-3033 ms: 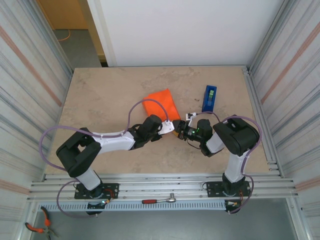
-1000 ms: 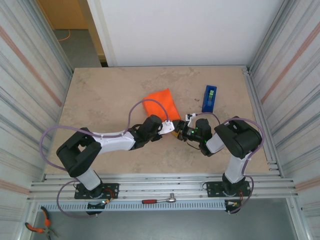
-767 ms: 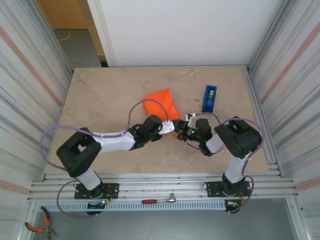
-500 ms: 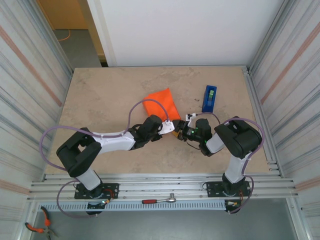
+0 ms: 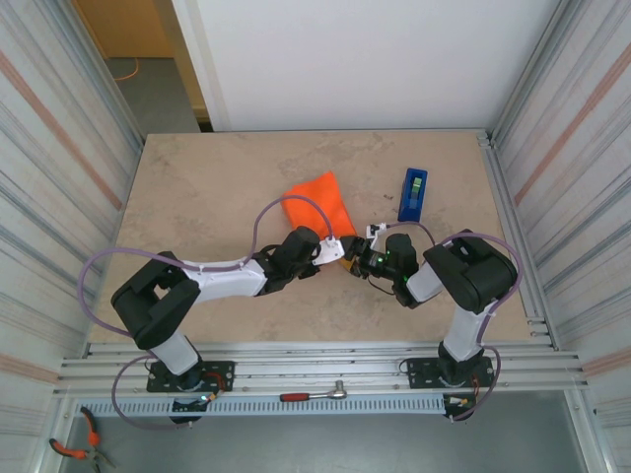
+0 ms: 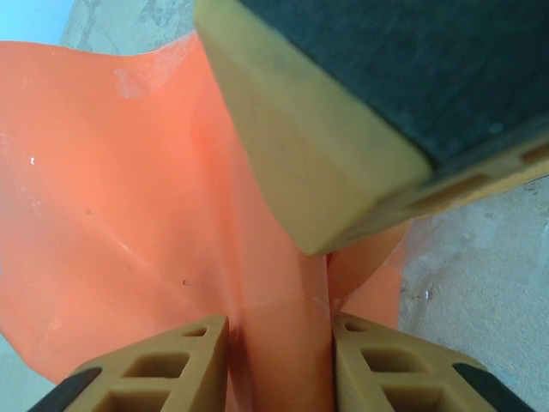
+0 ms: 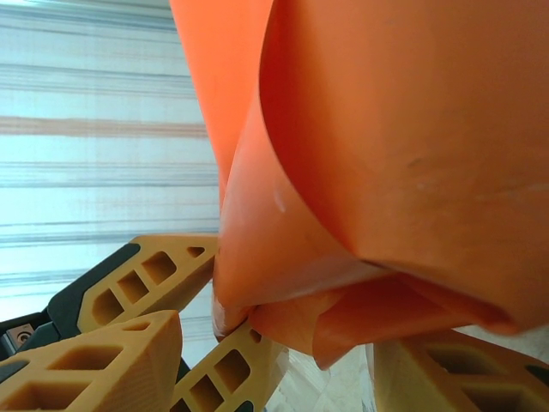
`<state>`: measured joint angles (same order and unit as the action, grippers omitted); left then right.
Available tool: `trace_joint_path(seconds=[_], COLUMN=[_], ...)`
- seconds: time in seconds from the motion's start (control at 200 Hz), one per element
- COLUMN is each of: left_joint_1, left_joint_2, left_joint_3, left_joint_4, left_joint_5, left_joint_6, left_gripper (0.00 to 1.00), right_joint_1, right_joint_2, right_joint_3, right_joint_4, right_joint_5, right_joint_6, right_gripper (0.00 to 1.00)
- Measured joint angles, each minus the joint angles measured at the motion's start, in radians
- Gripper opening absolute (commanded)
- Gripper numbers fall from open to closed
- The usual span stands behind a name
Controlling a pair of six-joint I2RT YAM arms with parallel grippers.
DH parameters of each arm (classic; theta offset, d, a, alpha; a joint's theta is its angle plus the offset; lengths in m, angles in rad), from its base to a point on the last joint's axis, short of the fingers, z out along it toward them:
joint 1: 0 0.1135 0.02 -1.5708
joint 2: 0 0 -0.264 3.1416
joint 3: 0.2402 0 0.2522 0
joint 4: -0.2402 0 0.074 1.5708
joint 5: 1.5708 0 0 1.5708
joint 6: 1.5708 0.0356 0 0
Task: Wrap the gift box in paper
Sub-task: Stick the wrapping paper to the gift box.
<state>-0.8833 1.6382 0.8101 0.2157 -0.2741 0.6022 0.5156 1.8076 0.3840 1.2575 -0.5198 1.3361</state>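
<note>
Two arms bend inward, low over the table [image 5: 197, 177], their tips meeting at the near end of the paper [image 5: 317, 202] mid-table. Left gripper [image 5: 336, 248] pinches a fold of paper [image 6: 129, 215]. Right gripper [image 5: 365, 254] straddles bunched paper; whether it clamps, I cannot tell. Tape dispenser [image 5: 413, 193] lies apart, to the right.

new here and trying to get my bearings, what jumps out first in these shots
The bright orange paper catches the eye first, a crumpled bundle near the middle of the beige table. At its near corner the left fingers pinch a fold of it. A blue tape dispenser lies off to its right, apart from it.
</note>
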Motion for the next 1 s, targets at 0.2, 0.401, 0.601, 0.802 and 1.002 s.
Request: trace_joint_path(seconds=[0.2, 0.401, 0.601, 0.802, 1.002], left_joint_1=[0.0, -0.001, -0.001, -0.001, -0.001], left_joint_2=[0.0, 0.0, 0.0, 0.0, 0.0], left_joint_3=[0.0, 0.002, 0.002, 0.002, 0.002], left_joint_4=[0.0, -0.001, -0.001, -0.001, -0.001], left_joint_5=[0.0, 0.0, 0.0, 0.0, 0.0], left_joint_6=[0.0, 0.0, 0.001, 0.001, 0.001], left_gripper=[0.32, 0.32, 0.32, 0.32, 0.32], right_joint_1=[-0.003, -0.009, -0.012, -0.014, -0.018], right_joint_2=[-0.009, -0.013, -0.017, -0.017, -0.021], right_joint_3=[0.0, 0.0, 0.0, 0.0, -0.004], right_joint_4=[-0.017, -0.021, -0.025, -0.025, -0.025], right_joint_5=[0.0, 0.0, 0.001, 0.0, 0.0], right_joint_6=[0.0, 0.0, 0.0, 0.0, 0.0], right_gripper=[0.59, 0.59, 0.59, 0.59, 0.59])
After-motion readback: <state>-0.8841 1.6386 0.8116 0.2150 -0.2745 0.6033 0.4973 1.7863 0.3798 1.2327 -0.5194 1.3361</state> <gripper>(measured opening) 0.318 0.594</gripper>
